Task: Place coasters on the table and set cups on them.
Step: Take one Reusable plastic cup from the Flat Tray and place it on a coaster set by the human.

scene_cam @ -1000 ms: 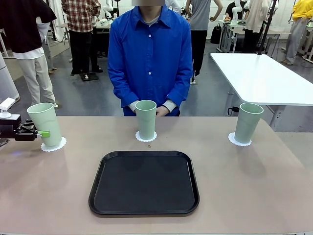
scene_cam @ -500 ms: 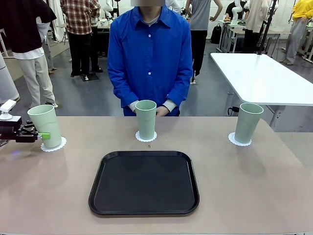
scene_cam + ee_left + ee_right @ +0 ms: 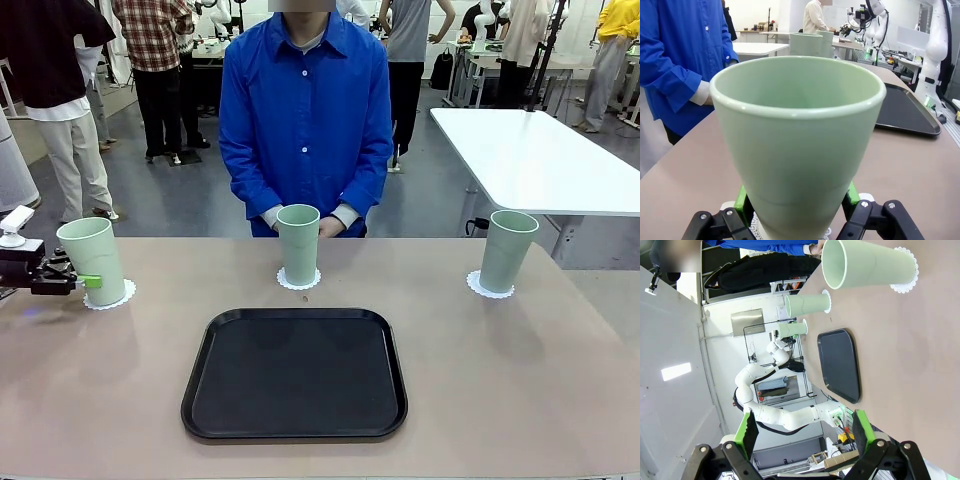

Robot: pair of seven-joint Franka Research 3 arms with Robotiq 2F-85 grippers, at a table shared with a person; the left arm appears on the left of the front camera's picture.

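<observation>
Three pale green cups stand upright along the far part of the beige table, each on a small white lacy coaster. The left cup sits on its coaster near the table's left edge, the middle cup on its coaster just in front of the person in the blue shirt, and the right cup on its coaster toward the right. A black tray lies in the nearer middle, apart from all three cups. The left gripper reaches in from the left with its green pads on either side of the left cup's lower part; whether they press it or have let go cannot be told. In the right wrist view the right gripper hangs with its fingers spread wide, holding nothing
</observation>
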